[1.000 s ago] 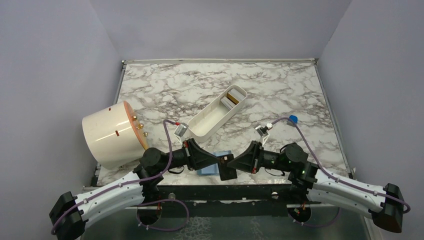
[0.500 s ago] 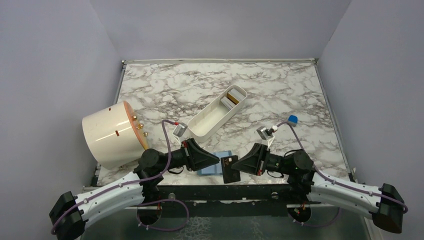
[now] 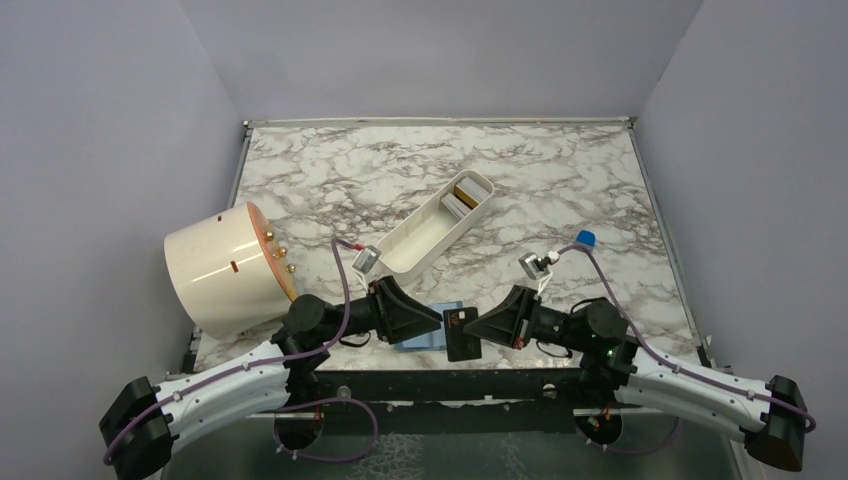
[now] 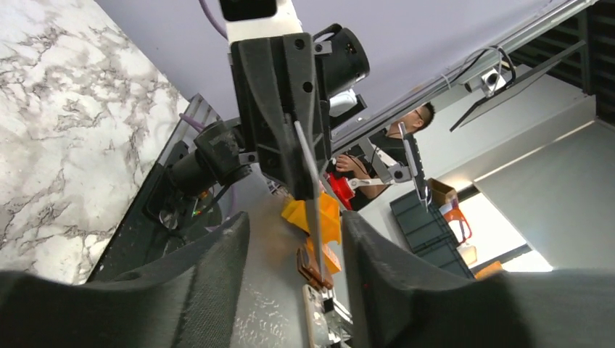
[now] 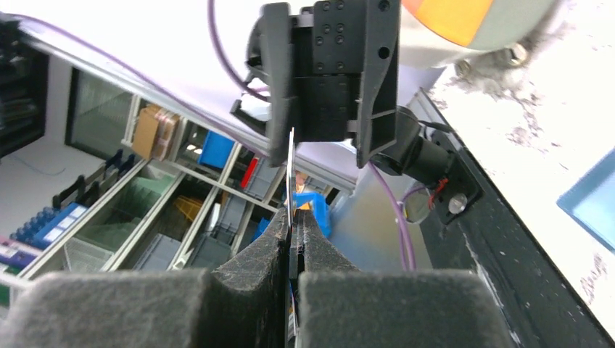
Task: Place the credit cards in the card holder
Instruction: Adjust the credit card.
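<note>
My right gripper (image 3: 472,325) is shut on a black credit card (image 3: 461,341) and holds it face up, well above the table. In the right wrist view the fingers (image 5: 319,254) pinch the card (image 5: 291,167), seen edge-on. My left gripper (image 3: 432,322) faces it, open; in the left wrist view the card's edge (image 4: 312,210) stands between its spread fingers (image 4: 217,290) without touching them. The teal-blue card holder (image 3: 425,338) lies on the table under both grippers. More cards (image 3: 463,195), gold and pale, stand in the far end of the white tray.
The long white tray (image 3: 420,245) lies diagonally mid-table. A big cream cylinder (image 3: 225,268) lies on its side at the left edge. A small blue cube (image 3: 586,238) sits to the right. The table's black front rail (image 3: 500,380) is right below the grippers.
The right arm has shifted and turned slightly, keeping the black card in its grip. The left gripper has stayed in place and opened its fingers.
</note>
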